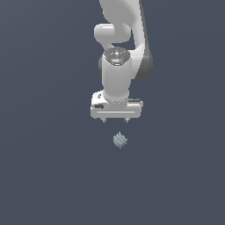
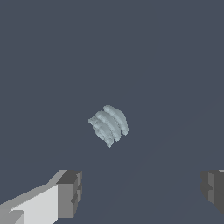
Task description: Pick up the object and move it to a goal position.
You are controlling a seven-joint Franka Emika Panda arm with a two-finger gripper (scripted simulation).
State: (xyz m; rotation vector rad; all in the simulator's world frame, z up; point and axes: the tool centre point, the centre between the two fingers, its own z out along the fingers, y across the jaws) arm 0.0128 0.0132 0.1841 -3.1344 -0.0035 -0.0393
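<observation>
The object [image 1: 120, 140] is a tiny pale blue-grey ridged lump on the dark grey floor, just in front of and below the white gripper [image 1: 115, 120] in the exterior view. In the wrist view the object [image 2: 108, 125] lies apart from the gripper [image 2: 142, 190], beyond the two dark finger pads [image 2: 70, 192], not between them. The fingers stand wide apart with nothing between them. The gripper is open and empty, held above the floor.
The white arm [image 1: 117, 52] rises behind the gripper toward the top of the exterior view. The flat dark grey floor [image 1: 44, 167] spreads all around; nothing else shows on it.
</observation>
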